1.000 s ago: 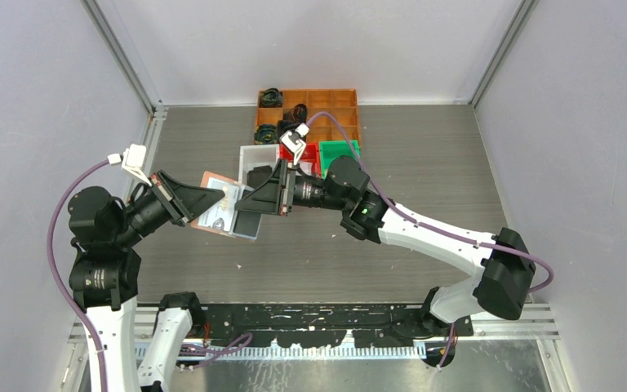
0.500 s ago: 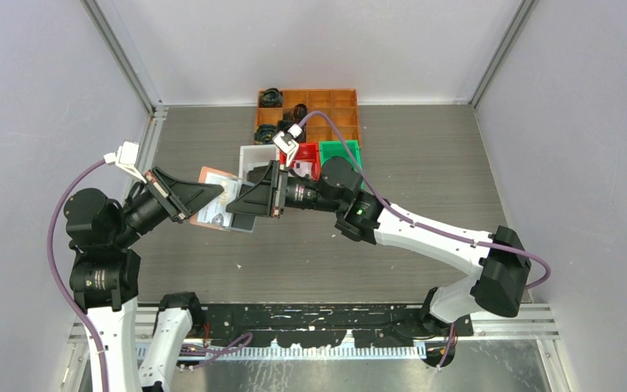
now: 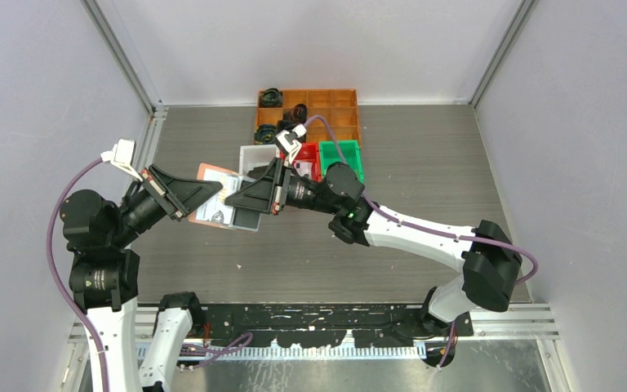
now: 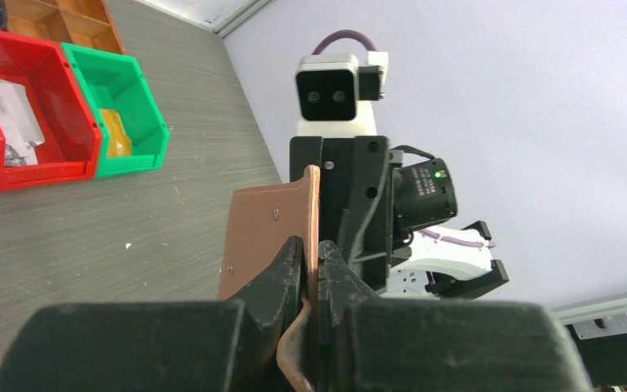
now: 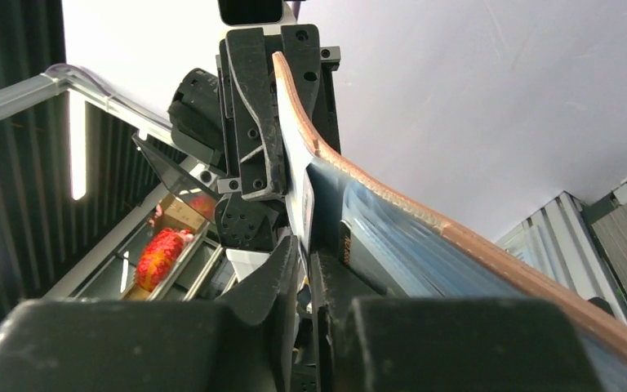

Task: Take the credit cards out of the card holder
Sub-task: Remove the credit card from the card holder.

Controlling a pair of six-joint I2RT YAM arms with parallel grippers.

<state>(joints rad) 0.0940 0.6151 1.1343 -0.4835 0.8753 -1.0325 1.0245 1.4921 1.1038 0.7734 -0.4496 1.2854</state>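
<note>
Closing in over the last second, the right pincer (image 3: 245,199) is nipping the flat tan-pink card holder (image 3: 217,202), gripped by the left pincer (image 3: 204,194); extraction seems imminent.

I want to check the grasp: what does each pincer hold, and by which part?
The left pincer grips the card holder by its tan edge. The right pincer is closed at its opposite, slotted end; whether on a card cannot be told.

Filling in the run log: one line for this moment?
left gripper: shut on card holder, held off table | right gripper: closing at holder's pocket edge | cards: none out
</note>
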